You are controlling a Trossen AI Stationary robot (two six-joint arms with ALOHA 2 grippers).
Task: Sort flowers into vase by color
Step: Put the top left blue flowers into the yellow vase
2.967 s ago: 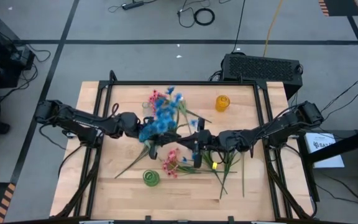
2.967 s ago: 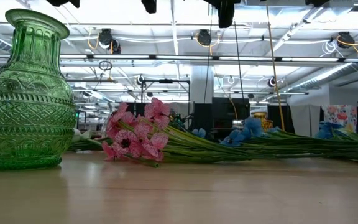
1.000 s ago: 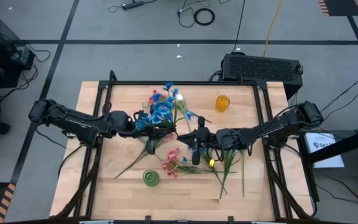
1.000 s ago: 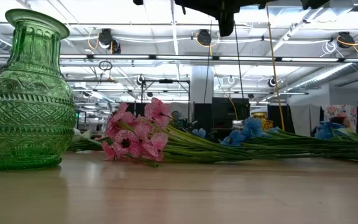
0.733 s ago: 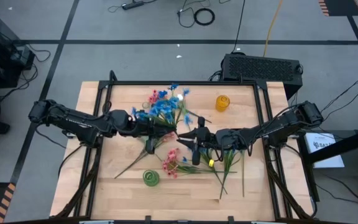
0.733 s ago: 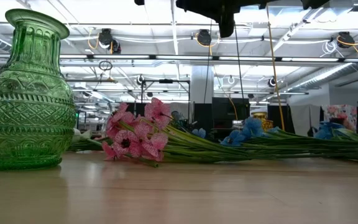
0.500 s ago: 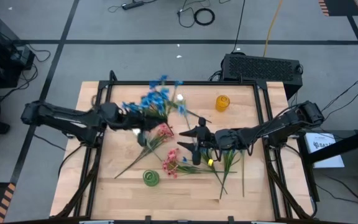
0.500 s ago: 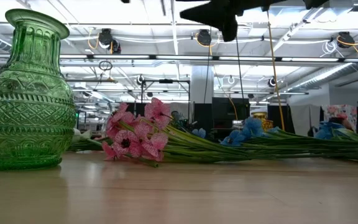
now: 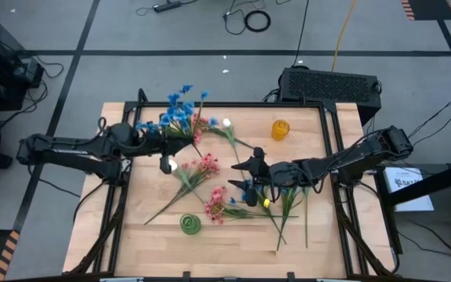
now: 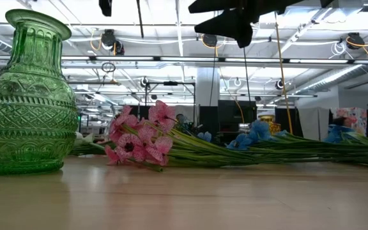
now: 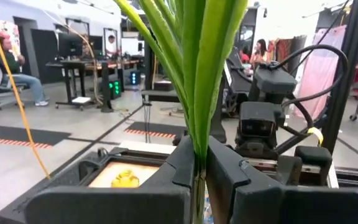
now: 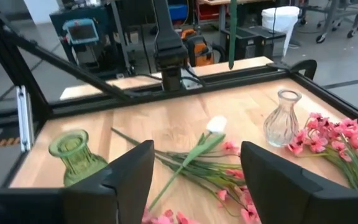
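— High view, what have I got?

— My left gripper (image 9: 156, 135), upper left of the frame, is clamped on the stems of the blue flowers (image 9: 174, 111). My right gripper (image 9: 245, 175), at centre, is spread wide with nothing in it, above the pink flowers (image 9: 218, 201).

— How will they handle?

— Light and floppy, I'd guess; blossoms may snag. Take the stems low, near the cut ends.

— Anything hidden?

— The clear vase (image 12: 281, 119); overhead I can't make it out.
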